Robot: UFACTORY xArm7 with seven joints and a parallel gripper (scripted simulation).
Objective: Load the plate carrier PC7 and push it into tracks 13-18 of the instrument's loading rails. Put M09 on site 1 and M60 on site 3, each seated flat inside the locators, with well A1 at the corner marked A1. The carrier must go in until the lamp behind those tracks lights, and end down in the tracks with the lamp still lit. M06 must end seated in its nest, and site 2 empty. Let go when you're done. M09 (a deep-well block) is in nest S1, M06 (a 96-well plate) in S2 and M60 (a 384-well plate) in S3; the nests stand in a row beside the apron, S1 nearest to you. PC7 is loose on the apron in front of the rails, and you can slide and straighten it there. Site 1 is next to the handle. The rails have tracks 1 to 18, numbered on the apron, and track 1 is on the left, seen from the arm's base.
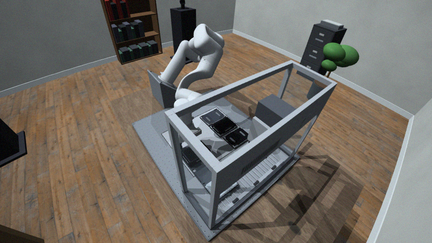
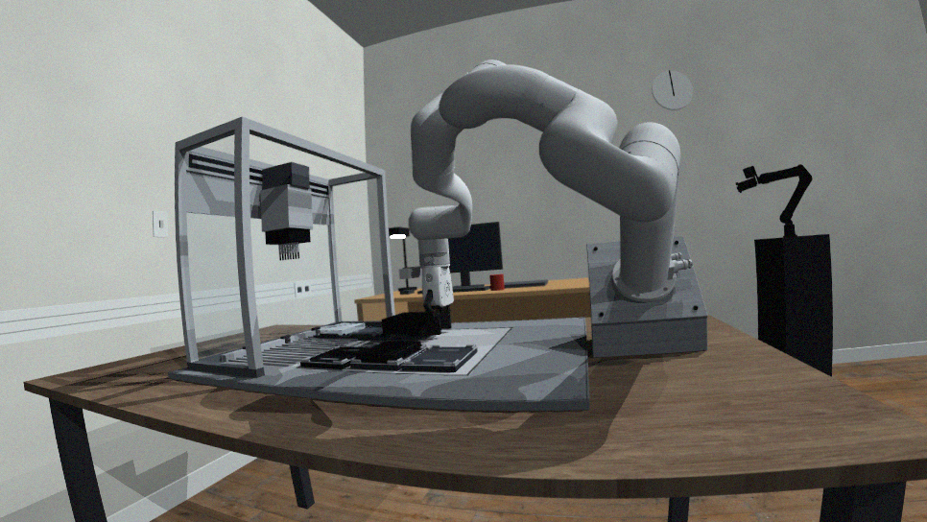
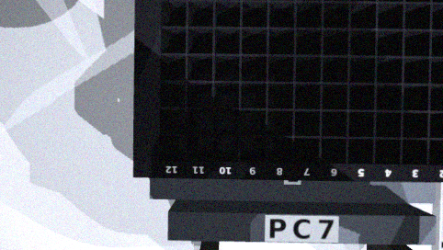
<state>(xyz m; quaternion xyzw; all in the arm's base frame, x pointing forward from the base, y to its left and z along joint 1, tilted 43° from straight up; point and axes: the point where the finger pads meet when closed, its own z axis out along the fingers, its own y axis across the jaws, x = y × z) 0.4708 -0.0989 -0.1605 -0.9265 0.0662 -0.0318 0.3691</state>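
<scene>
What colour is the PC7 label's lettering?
Black letters on a white label, clearest in the wrist view.

a black deep-well block m09 (image 3: 294,83) sits on carrier pc7 (image 3: 301,228), next to its labelled handle end.
</scene>
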